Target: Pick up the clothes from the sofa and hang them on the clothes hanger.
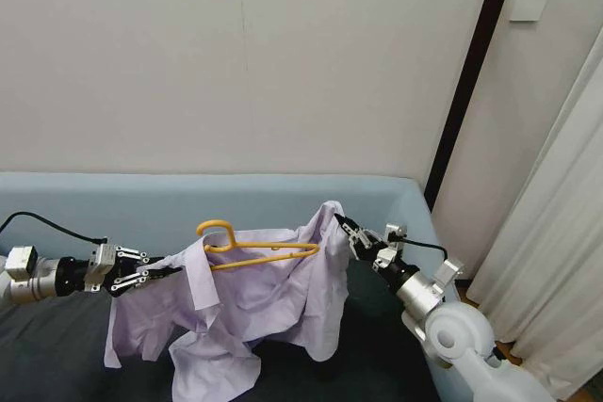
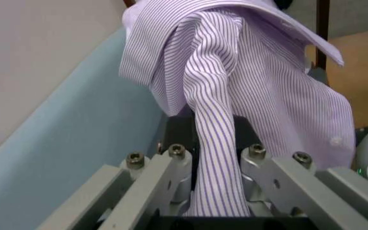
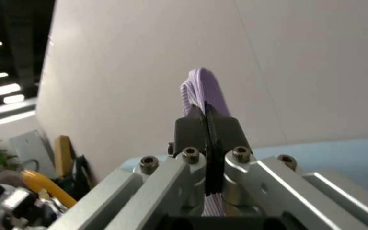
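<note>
**Half the job is looking done: garment up, hanging unfinished**

You're holding the striped shirt [image 1: 273, 300] in the air, stretched between both arms. Your left claw [image 1: 166, 272] is clamping a fold at the collar side, with a band of cloth running straight between its fingers in the left wrist view. Your right claw [image 1: 343, 229] is pinching the opposite edge, closed tight on a ridge of fabric. The shirt is hanging in front of the sofa [image 1: 94, 200], its lower folds drooping toward the dark seat. Whether they're touching it, I can't tell.

The yellow hanger [image 1: 266, 253] is lying across the top of the shirt, with its hook poking up beside the collar. So the pickup is reading as complete. The dressing isn't: the cloth is bunching and sagging around the hanger. I can't see whether the hanger's arms are actually sitting inside the shoulders.
</note>
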